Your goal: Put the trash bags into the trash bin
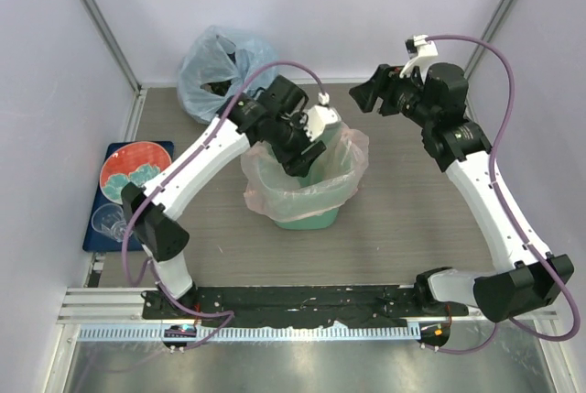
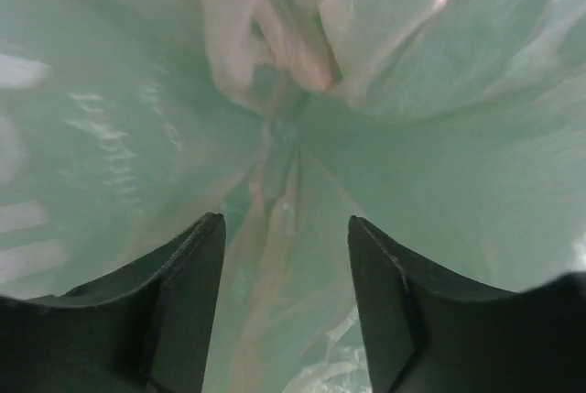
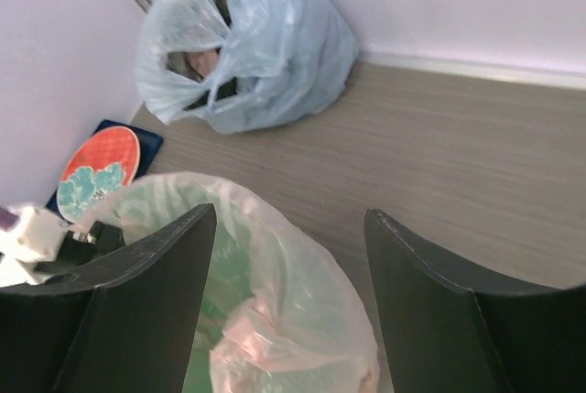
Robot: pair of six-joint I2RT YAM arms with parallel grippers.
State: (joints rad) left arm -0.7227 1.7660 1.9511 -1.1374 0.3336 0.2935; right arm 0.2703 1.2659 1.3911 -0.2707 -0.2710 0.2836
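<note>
I see the pink bag (image 1: 346,147) lining the bin (image 1: 307,219) at mid-table, its rim draped out over the mouth; my left gripper (image 2: 286,228) is down inside with jaws apart on nothing, and my right gripper (image 3: 288,219) hangs open and empty above the bin's far right. The film looks light, limp, slippery and easily torn; I'd pinch a gathered fold at the rim.

The grey wood-grain desk (image 1: 412,191) is carrying a mint-green plastic bin (image 1: 307,221) with a rounded-rectangular mouth near its middle, a bulging pale-blue translucent plastic bag (image 1: 206,77) towards the far left corner, and a dark-blue rectangular tray (image 1: 92,228) lying at its left edge.
</note>
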